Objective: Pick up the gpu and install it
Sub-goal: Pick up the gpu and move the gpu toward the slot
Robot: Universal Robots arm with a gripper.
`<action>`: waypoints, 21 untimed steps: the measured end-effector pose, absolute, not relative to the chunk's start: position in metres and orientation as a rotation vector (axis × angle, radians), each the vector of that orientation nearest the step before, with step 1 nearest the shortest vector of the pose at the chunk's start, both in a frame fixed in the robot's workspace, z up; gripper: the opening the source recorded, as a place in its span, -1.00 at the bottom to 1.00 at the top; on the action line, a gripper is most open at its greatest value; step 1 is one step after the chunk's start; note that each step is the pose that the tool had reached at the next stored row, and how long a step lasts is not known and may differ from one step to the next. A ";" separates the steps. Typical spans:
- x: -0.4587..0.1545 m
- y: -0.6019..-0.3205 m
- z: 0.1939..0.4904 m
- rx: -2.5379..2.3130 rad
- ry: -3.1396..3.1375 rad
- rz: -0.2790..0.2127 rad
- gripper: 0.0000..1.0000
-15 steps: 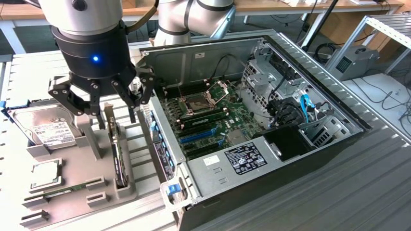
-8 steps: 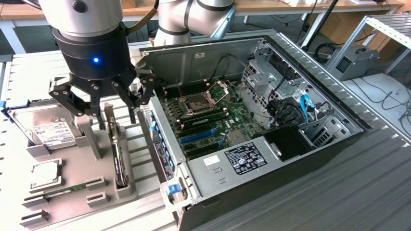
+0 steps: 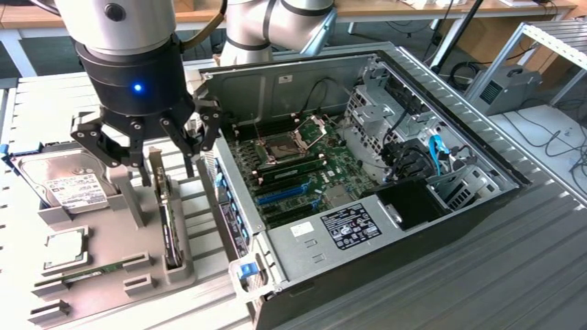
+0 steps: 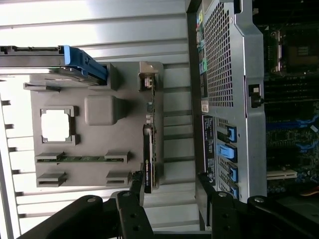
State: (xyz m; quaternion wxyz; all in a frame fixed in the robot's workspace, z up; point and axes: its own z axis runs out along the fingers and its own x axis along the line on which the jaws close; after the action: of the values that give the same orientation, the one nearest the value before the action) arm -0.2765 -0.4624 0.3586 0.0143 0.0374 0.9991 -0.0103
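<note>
The gpu (image 3: 168, 227) stands on edge in a slot of the grey parts fixture (image 3: 101, 227), its silver bracket toward the far end. In the wrist view the gpu (image 4: 148, 154) appears edge-on as a thin dark and green strip. My gripper (image 3: 168, 175) hangs open just over the card, fingers spread to either side and nothing held. Seen from the wrist, the gripper (image 4: 169, 183) has the card between its fingers, close beside one fingertip (image 4: 137, 180). The open computer case (image 3: 440, 137) lies on the exterior view's right, its motherboard (image 3: 293, 172) and blue slots (image 3: 280, 194) exposed.
On the fixture sit a hard drive (image 3: 69, 182) with a blue caddy (image 4: 82, 64), a square processor (image 3: 64, 247) and a memory stick (image 3: 92, 269). The case's rear wall (image 4: 227, 74) stands close beside the fixture. Cables and a silver-grey drive cage fill the case's far side.
</note>
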 end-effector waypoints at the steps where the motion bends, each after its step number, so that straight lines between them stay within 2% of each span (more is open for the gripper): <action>1: -0.276 -0.462 0.358 0.117 3.111 -0.032 0.08; 21: -0.276 -0.462 0.354 0.117 3.111 -0.032 0.08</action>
State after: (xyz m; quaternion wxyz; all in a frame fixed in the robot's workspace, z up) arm -0.2765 -0.4624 0.3543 0.0143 0.0374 0.9991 -0.0103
